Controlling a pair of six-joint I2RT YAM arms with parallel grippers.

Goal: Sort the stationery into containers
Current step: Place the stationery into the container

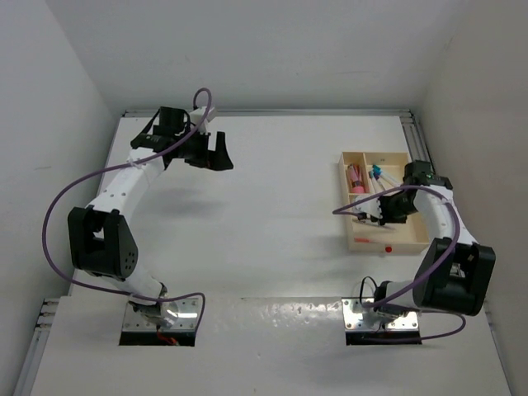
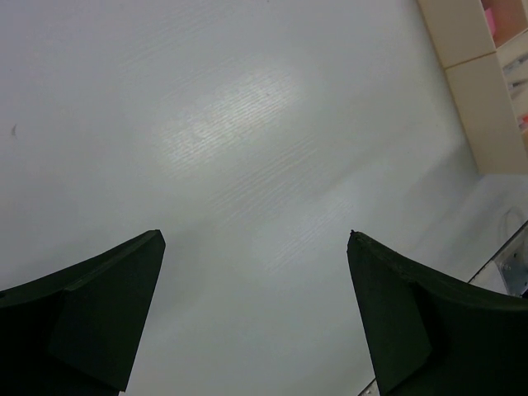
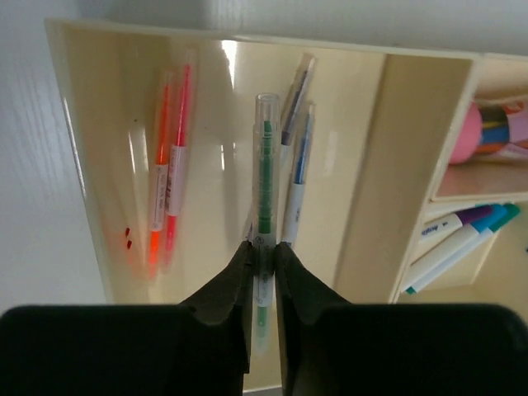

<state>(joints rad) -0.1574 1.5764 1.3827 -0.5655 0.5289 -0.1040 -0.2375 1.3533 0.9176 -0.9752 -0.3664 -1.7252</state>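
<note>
The pale wooden tray (image 1: 347, 206) lies at the right. My right gripper (image 3: 262, 247) is shut on a green pen with a clear cap (image 3: 264, 165) and holds it over the tray's large section; it also shows in the top view (image 1: 381, 216). Below it lie two orange-red pens (image 3: 165, 181) and two blue pens (image 3: 299, 157). A small section holds a pink block (image 3: 474, 132), another holds markers with teal and purple caps (image 3: 462, 239). My left gripper (image 2: 256, 235) is open and empty above bare table, far left of the tray (image 2: 478, 99).
The tray's divider wall (image 3: 396, 165) stands just right of the held pen. A small red dot (image 1: 388, 247) marks the tray's near rim. Metal base plates (image 1: 384, 315) sit at the near edge. Purple cables (image 1: 58, 206) loop off both arms.
</note>
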